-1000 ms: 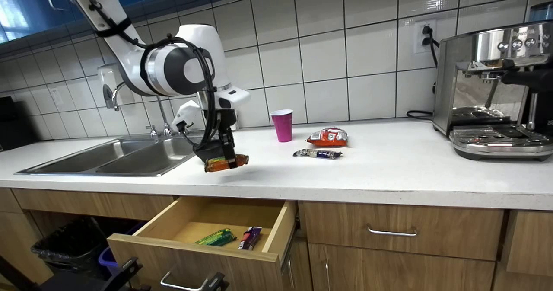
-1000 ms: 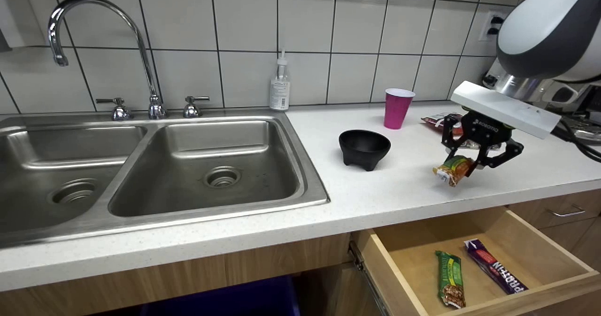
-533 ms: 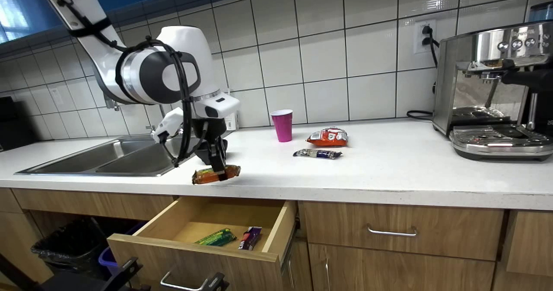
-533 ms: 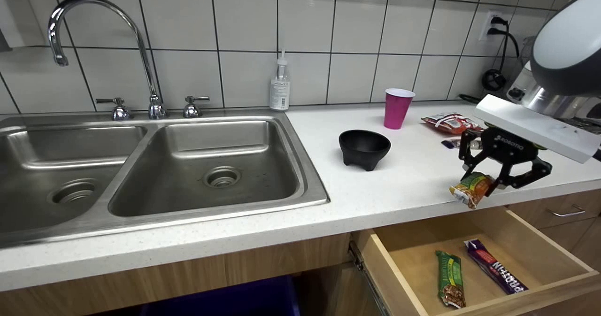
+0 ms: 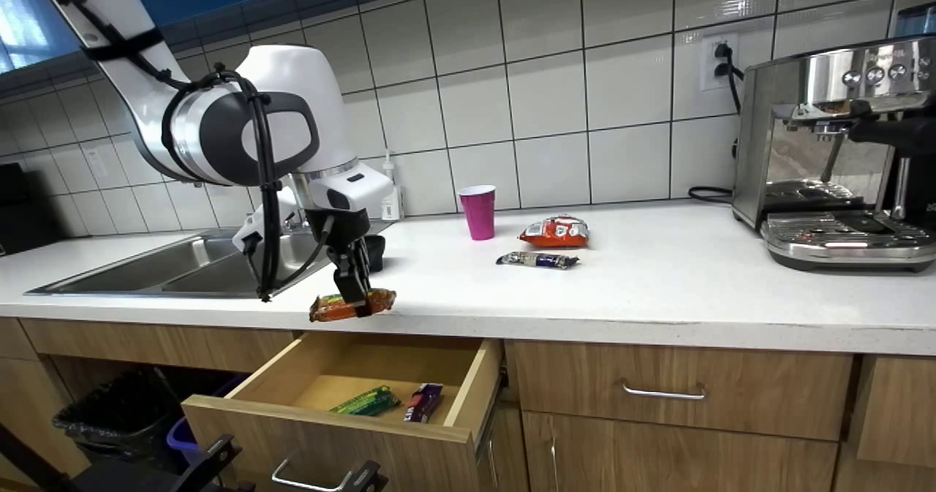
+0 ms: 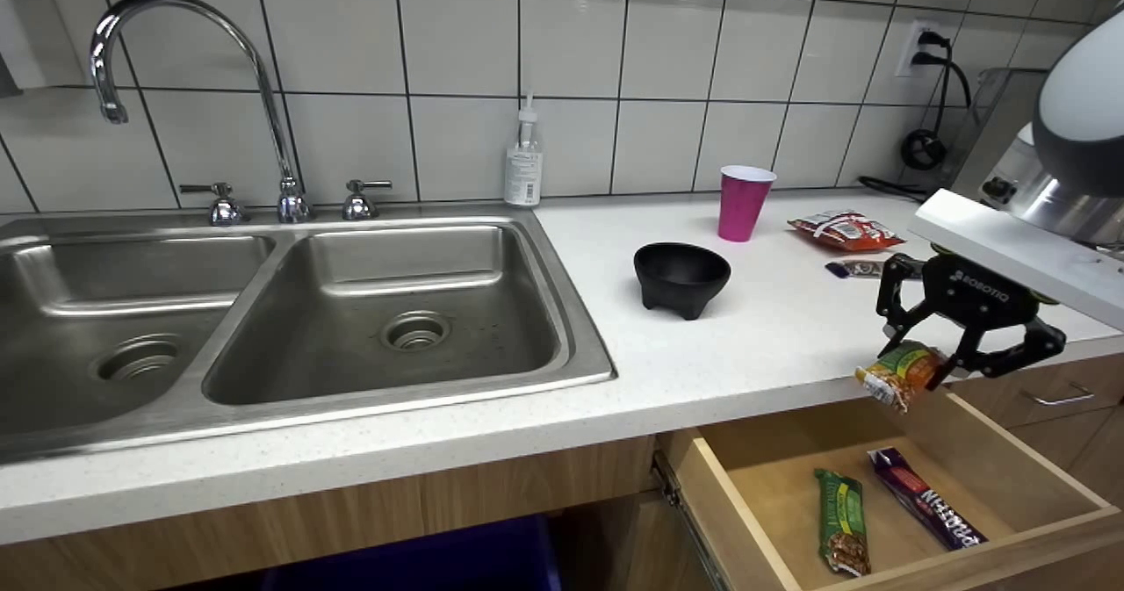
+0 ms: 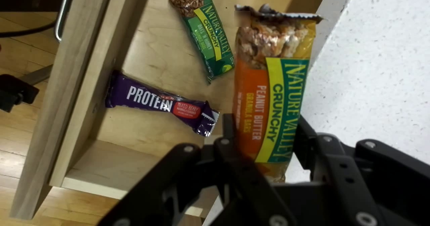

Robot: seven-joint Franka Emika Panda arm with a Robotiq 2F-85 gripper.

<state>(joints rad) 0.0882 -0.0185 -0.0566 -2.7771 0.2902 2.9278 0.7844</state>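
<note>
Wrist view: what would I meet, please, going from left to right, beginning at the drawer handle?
Metal drawer handle, purple protein bar, green granola bar, orange peanut butter bar held in the jaws, white countertop.

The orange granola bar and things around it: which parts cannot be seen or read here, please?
Orange granola bar: the pincer covers part of its lower end in the wrist view.
Green bar: one end cut off by the wrist view's top edge.
Black bowl: partly behind the pincer in an exterior view.
Silver-blue bar: lettering too small in both exterior views.
</note>
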